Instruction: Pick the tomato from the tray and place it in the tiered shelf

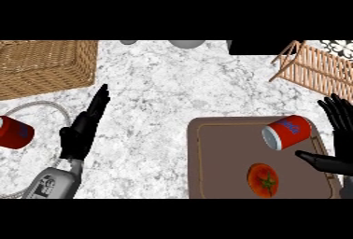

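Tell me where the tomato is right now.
In the head view, the tomato lies on the brown tray at lower right, just below the tipped red can and left of the right hand.

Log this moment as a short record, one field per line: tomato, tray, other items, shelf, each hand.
tomato: lying on the tray, near its front, not held
tray: brown, at the counter's right front
can on tray: red can on its side, behind the tomato
second can: red can at the left edge
basket: wicker basket, back left
shelf: wooden tiered shelf, back right
left hand: open, fingers straight, left of the tray
right hand: open, beside the tray's right edge
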Tool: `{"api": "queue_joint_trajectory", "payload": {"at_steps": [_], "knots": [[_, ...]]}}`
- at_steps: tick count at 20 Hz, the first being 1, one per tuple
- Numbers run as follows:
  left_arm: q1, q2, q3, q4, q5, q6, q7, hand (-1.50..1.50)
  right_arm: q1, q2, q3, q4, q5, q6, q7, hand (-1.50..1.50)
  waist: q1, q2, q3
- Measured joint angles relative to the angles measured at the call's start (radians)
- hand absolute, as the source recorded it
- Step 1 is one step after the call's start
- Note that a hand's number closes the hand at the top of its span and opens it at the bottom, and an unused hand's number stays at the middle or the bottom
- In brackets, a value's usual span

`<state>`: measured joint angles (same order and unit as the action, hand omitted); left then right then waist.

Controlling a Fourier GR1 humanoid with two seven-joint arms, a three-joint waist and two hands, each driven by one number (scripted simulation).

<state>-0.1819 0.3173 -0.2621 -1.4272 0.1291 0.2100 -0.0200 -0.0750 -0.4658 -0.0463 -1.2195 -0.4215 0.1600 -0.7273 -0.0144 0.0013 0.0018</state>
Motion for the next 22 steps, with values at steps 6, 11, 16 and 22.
{"api": "queue_joint_trajectory", "payload": {"at_steps": [6,11,16,22], "knots": [[-0.014,-0.012,0.003,-0.006,-0.008,-0.004,0.029,0.0,0.075,-0.142,0.039,-0.104,0.111,0.095,-0.008,-1.5,0.002,-0.003,-0.002],[-0.008,-0.018,0.01,-0.005,-0.021,-0.01,0.032,0.0,0.162,-0.239,0.035,-0.301,0.176,0.08,0.092,-1.5,-0.003,-0.006,-0.003],[0.007,-0.023,0.011,-0.011,-0.032,-0.006,0.03,0.0,0.243,-0.344,0.047,-0.509,0.285,0.05,0.234,-1.5,-0.009,-0.008,-0.004],[0.021,-0.029,0.008,-0.035,-0.043,-0.003,0.044,0.0,0.347,-0.459,0.039,-0.717,0.466,0.016,0.388,-1.5,-0.013,-0.009,-0.004]]}}
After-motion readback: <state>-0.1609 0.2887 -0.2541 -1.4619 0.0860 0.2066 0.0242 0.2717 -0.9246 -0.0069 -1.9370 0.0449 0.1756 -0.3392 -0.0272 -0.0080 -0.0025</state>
